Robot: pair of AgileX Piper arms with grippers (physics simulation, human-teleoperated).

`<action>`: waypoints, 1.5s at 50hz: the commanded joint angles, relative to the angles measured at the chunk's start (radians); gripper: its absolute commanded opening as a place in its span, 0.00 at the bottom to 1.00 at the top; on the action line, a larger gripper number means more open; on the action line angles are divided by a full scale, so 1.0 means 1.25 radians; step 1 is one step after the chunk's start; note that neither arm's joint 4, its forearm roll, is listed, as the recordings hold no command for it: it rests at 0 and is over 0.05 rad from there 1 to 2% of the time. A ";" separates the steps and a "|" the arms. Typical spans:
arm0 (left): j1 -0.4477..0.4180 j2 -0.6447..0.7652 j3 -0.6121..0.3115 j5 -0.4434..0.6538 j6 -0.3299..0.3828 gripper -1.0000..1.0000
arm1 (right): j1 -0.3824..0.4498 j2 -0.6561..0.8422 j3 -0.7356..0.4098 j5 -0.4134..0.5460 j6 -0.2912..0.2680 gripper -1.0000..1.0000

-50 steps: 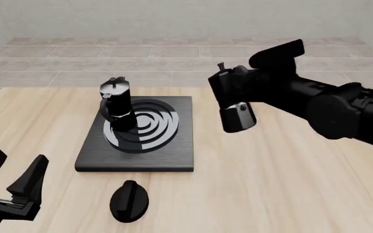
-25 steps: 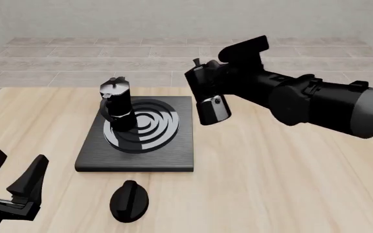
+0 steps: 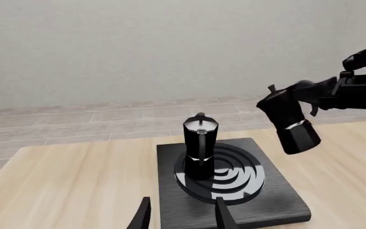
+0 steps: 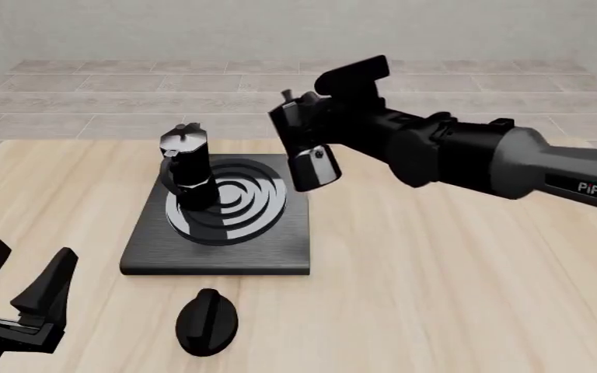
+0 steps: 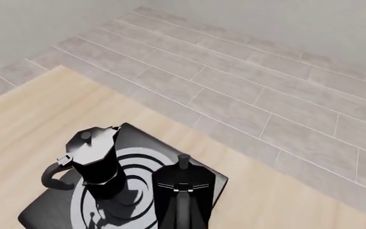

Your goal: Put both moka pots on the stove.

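So one moka pot [image 4: 187, 167] is sitting upright on the stove [image 4: 221, 217], left of centre in the front view, on the left part of the silver rings. The second moka pot [image 4: 305, 151] is up in the air, tilted, with its base hanging over the stove's far right edge, a bit above centre of the frame. It touches neither the slab nor the other pot. The right tool [image 4: 314, 128] has it pinched by the upper part, and the right arm [image 4: 465, 155] runs off to the right side of the frame with PiPER lettering on it.

In the right wrist view the carried pot [image 5: 181, 200] fills the bottom middle, and the standing pot [image 5: 94, 160] is just beside it with its handle curling off toward the lower left.

The left tool [image 4: 19, 299] is parked in the lower left corner of the front view, fingers spread apart with nothing between them, well apart from the stove. In the left wrist view its two fingertips [image 3: 143, 217] poke in at the bottom edge.

There's also a black oval knob [image 4: 207, 322] lying on the wooden table [image 4: 434, 295], near the bottom of the front view, just in front of the stove.
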 commanded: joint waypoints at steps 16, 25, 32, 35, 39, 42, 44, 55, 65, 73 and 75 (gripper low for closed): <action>-0.002 0.001 0.001 -0.003 0.000 1.00 | 0.017 0.107 -0.151 -0.009 0.009 0.00; -0.002 0.001 0.001 -0.002 0.000 1.00 | 0.022 0.145 -0.190 -0.008 0.017 0.00; -0.002 0.001 0.001 -0.003 0.000 1.00 | 0.024 0.182 -0.235 0.000 0.020 0.00; -0.002 0.001 0.001 -0.003 0.000 1.00 | 0.025 0.190 -0.245 -0.001 0.022 0.00; -0.002 0.001 0.001 -0.003 0.000 1.00 | 0.028 0.207 -0.267 0.004 0.025 0.00; -0.002 0.001 0.001 -0.002 0.000 1.00 | 0.030 0.218 -0.280 0.002 0.026 0.00; -0.002 0.001 0.001 -0.002 0.000 1.00 | 0.031 0.224 -0.288 0.000 0.030 0.00; -0.002 0.001 0.001 -0.002 0.000 1.00 | 0.030 0.251 -0.299 -0.044 0.049 0.00; -0.002 0.001 0.001 -0.003 0.000 1.00 | 0.035 0.254 -0.295 -0.083 0.059 0.00; -0.002 0.001 0.001 -0.002 0.000 1.00 | 0.035 0.263 -0.295 -0.117 0.084 0.00; -0.002 0.001 0.001 -0.003 0.000 1.00 | 0.037 0.265 -0.296 -0.117 0.086 0.00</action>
